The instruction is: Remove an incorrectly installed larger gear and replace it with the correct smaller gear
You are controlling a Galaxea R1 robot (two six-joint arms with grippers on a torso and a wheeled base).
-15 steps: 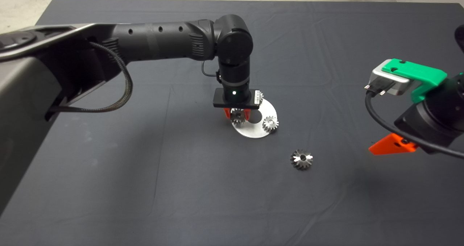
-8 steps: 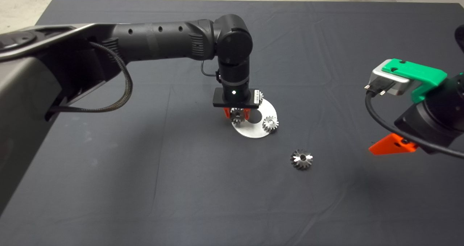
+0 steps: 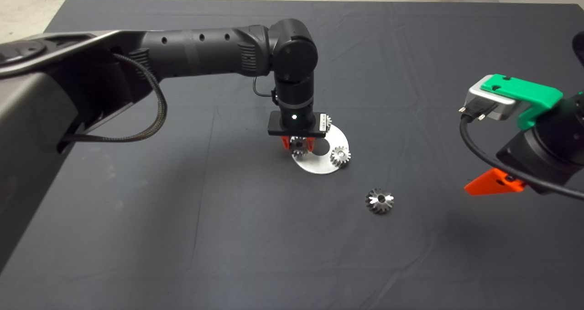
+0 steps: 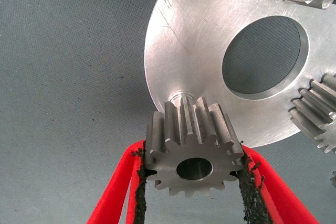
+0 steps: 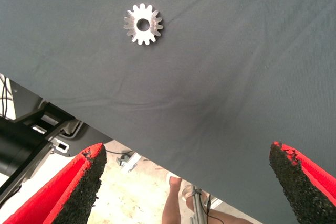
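Observation:
My left gripper (image 3: 299, 144) is shut on the smaller gear (image 4: 191, 153), a pale silver gear with a dark round centre hole. It holds the gear over the near-left edge of a round silver plate (image 3: 319, 166). In the left wrist view the gear hangs right by a short peg (image 4: 181, 96) on the plate (image 4: 199, 35); I cannot tell if they touch. The larger gear (image 3: 379, 200), dark and shiny, lies flat on the mat to the right of the plate and in front of it. It also shows in the right wrist view (image 5: 143, 24). My right gripper (image 5: 186, 153) is open and empty at the right edge.
Two more small silver gears sit on the plate, one at its right side (image 3: 340, 155) and one at the back (image 3: 327, 120), half hidden by my left wrist. The plate has a large centre hole (image 4: 262, 56). A person's leg (image 5: 176, 208) shows beyond the mat edge.

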